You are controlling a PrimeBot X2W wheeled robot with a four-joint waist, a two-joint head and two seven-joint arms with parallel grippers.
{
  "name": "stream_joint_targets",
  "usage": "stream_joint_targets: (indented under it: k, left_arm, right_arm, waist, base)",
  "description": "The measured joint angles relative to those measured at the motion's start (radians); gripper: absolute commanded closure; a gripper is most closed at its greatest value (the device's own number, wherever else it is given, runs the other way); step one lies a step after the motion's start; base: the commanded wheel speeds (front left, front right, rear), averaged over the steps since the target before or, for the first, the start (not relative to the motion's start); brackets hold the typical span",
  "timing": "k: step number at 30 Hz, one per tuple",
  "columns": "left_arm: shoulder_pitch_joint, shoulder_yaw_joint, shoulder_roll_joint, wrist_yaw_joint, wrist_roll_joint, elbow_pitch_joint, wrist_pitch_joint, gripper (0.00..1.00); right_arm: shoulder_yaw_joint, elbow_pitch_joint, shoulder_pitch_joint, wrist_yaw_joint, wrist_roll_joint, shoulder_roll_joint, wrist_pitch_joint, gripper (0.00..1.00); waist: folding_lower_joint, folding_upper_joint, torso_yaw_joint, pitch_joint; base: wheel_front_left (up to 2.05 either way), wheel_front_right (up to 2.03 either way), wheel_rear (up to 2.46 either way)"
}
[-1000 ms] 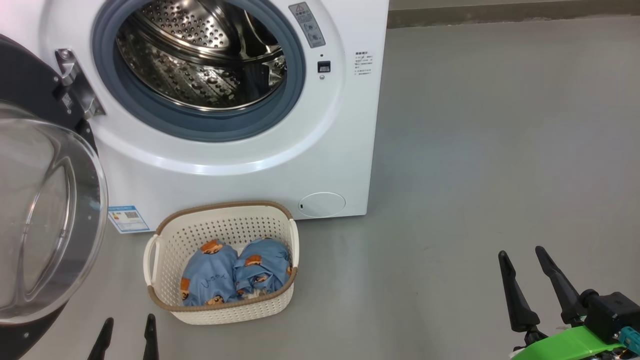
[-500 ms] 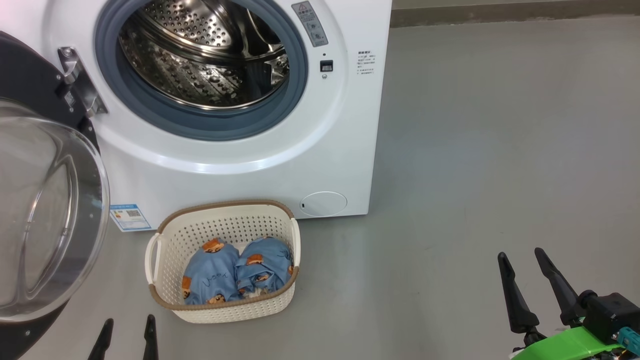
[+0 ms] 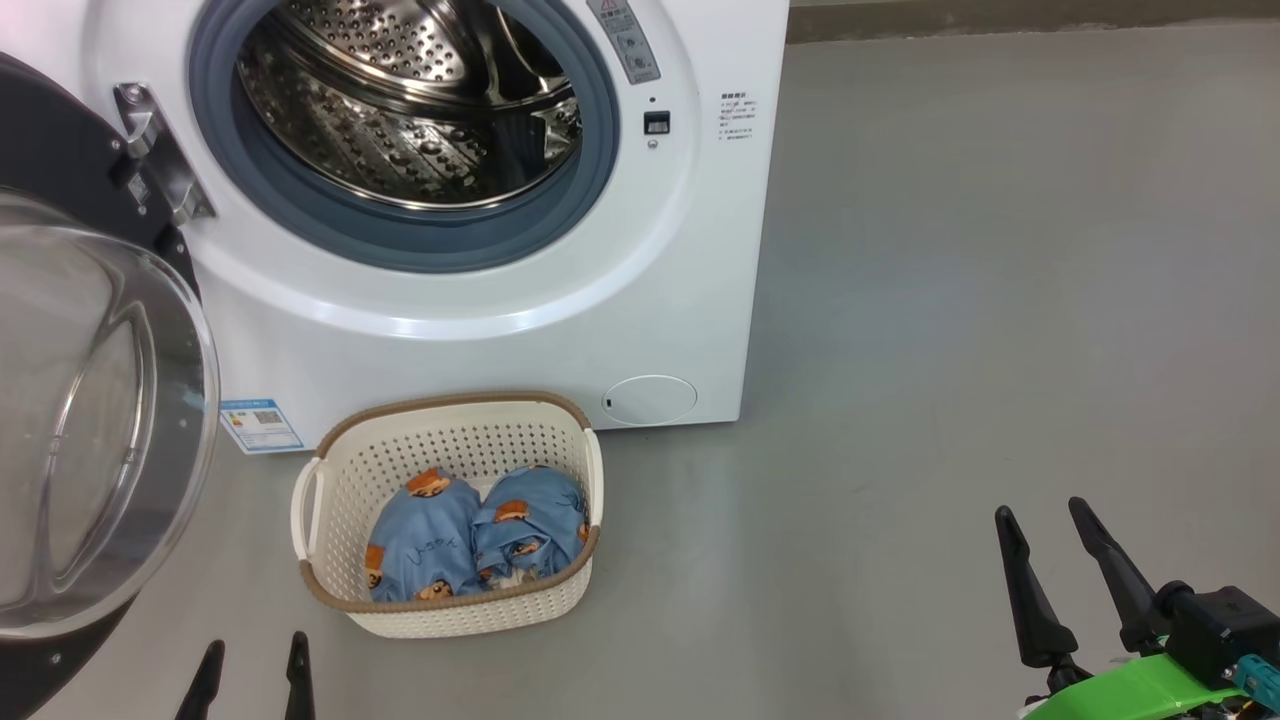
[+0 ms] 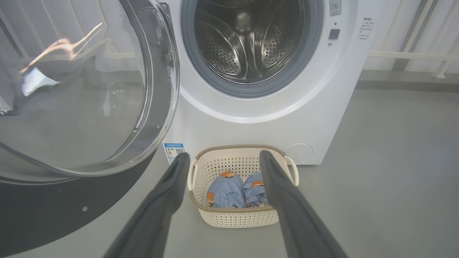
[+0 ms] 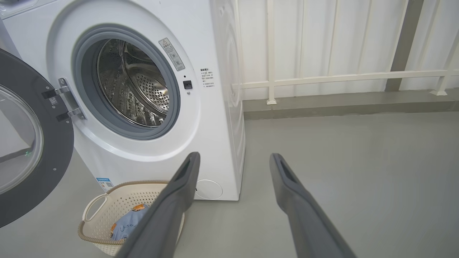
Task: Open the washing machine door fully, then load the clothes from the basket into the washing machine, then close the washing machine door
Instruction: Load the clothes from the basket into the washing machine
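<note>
Nearest, the left gripper (image 3: 256, 642) pokes up at the lower left of the head view, its two long dark fingers spread apart and holding nothing. The right gripper (image 3: 1042, 508), on its green wrist, hangs over bare grey floor (image 3: 950, 300) far to the right, its fingers also parted and empty.

Ahead of the left gripper, the small cream perforated plastic basket with a brown rim (image 3: 450, 610) stands on the floor. Its long axis runs left to right along the machine's front. Two bundles of light blue cartoon-print clothes (image 3: 470, 540) lie side by side inside.

Just behind is the big white front-loading washing machine (image 3: 690, 250). Its round black-ringed glass door (image 3: 60, 150) is swung wide to the left on its hinge, with the bowl bulging toward the near right.

The left wrist view looks straight into the empty steel drum (image 4: 247, 39). The right wrist view adds the machine's side panel and a white railing (image 5: 340, 77) beyond.

Since the earlier frames the head camera has shifted slightly. Basket, clothes, door and both grippers keep their places.
</note>
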Motion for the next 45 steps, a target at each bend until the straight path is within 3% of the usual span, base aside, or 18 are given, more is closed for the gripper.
stream_joint_targets:
  k: [9,28,45]
  left_arm:
    - [-0.003,-0.001,0.003,0.006,-0.010,0.018,0.000,0.00]
    - [-0.025,0.004,0.004,0.034,-0.017,0.024,0.000,0.00]
    - [-0.025,0.003,0.001,0.023,-0.017,0.021,0.000,0.00]
  right_arm:
    - [0.001,0.004,0.000,0.000,0.000,-0.001,0.000,0.00]
    - [0.006,0.009,-0.001,0.000,0.006,-0.007,0.000,0.00]
    - [0.006,0.019,-0.003,0.000,0.009,-0.007,-0.005,0.00]
  waist:
    - [0.0000,0.0000,0.007,0.006]
    - [0.0001,0.0000,0.016,0.025]
    - [0.0000,0.0000,0.021,0.041]
  base:
    - [0.75,-0.75,0.00]
    - [1.75,-1.75,0.00]
    - [0.18,-0.18,0.00]
